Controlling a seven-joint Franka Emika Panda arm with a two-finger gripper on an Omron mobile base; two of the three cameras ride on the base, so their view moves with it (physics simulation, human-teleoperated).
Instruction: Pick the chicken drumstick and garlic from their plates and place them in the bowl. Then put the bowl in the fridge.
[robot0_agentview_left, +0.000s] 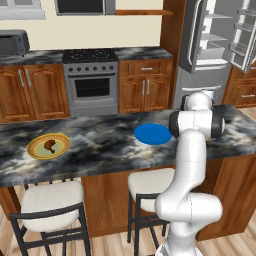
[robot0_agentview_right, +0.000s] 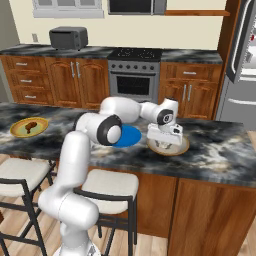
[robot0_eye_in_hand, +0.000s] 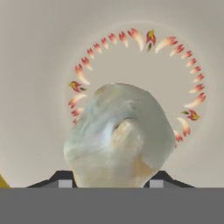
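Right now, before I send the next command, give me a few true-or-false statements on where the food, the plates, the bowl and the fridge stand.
1. The chicken drumstick lies on the yellow-rimmed plate. True.
2. The blue plate carries the garlic. False: it is bare; the garlic sits between the fingertips of the gripper.
3. The gripper hangs over the bowl. True: the hand view shows the bowl's patterned inside behind the garlic.
4. The fridge is shut. False: its doors stand open, shelves showing.
5. The drumstick is already in the bowl. False: it is on its plate.
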